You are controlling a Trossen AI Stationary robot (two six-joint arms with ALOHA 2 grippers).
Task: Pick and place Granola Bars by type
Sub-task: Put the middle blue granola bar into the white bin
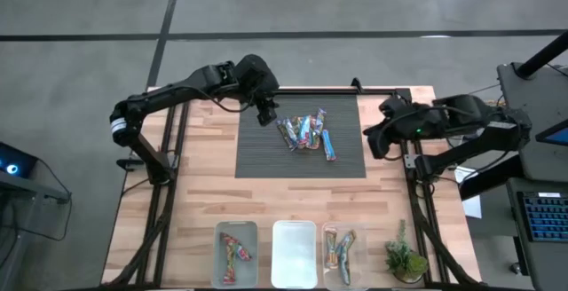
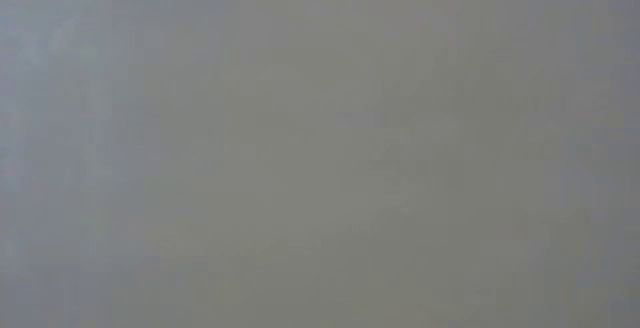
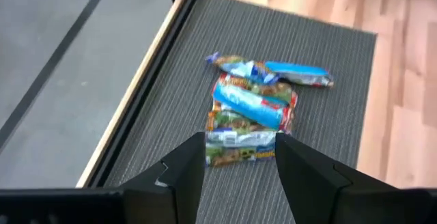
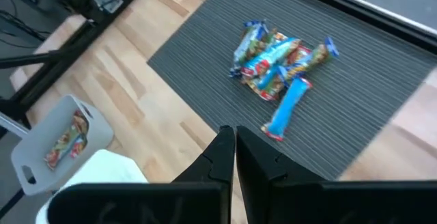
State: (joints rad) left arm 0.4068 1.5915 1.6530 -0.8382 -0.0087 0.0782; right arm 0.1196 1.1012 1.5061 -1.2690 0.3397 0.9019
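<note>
Hovering over the far left part of the dark ribbed rectangular mat (image 1: 266, 153), the left gripper (image 1: 266, 116) has its two dark fingers (image 3: 184, 169) spread apart with nothing between them, pointed at a loose heap of small slim granola bars in shiny blue, red and yellow wrappers (image 1: 306, 133) that lies near the mat's middle. In the left wrist view the nearest bar of the heap sits just beyond the fingertips, a blue bar lies across the top of the pile, and another blue one (image 3: 299, 74) sticks out at the far side. The right gripper (image 1: 371, 140) waits at the mat's right edge with its fingers pressed together, holding nothing; from its wrist a single blue-wrapped bar (image 4: 287, 106) lies at the edge of the heap nearest that gripper. Along the near edge of the pale wooden table (image 1: 200, 193) stand three rectangular plastic bins: the left bin (image 1: 236, 229) and the right bin (image 1: 341, 231) each hold a few bars, the middle bin (image 1: 294, 227) between them. A small green potted plant (image 1: 404, 260) stands beside the right bin. The low view shows only flat grey.
</note>
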